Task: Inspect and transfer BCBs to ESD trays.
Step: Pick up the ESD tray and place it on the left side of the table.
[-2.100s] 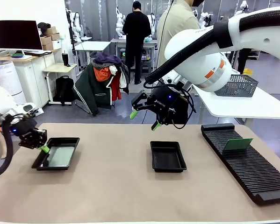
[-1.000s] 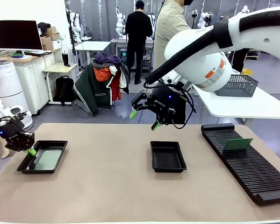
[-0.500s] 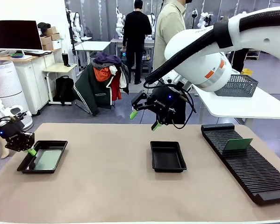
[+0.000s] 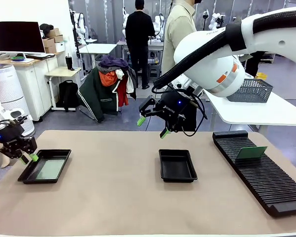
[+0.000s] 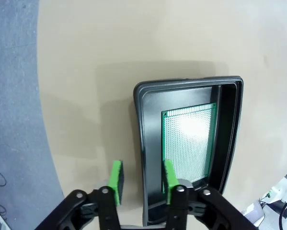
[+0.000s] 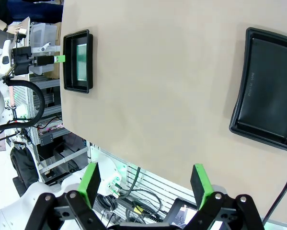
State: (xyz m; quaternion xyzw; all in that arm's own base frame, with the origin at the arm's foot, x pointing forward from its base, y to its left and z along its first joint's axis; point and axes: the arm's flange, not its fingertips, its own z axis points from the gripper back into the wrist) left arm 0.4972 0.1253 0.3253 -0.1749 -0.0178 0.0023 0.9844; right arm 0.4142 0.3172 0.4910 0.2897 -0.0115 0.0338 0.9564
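The left tool (image 4: 28, 158) has let go: a second ago it was pinched on the rim of the left tray (image 4: 52, 151), and now its fingers stand apart. The tray lies where it was a second ago, well left of its place two seconds ago.

In the left wrist view the parted tool straddles the tray's left wall toward the near corner, one finger (image 5: 116, 181) outside over the surface (image 4: 113, 197), the other inside above the tray floor. Neither finger seems to touch the wall. It holds nothing.

A board (image 4: 49, 169) lies flat on the left tray's floor, green face up, nearer the right wall.

The right tool (image 4: 152, 127) has not moved. It hangs above the far edge of the surface, just beyond the middle tray (image 4: 176, 152), fingers spread wide and holding nothing.

A second board (image 4: 251, 152) stands tilted in the rack (image 4: 266, 182) at the right.
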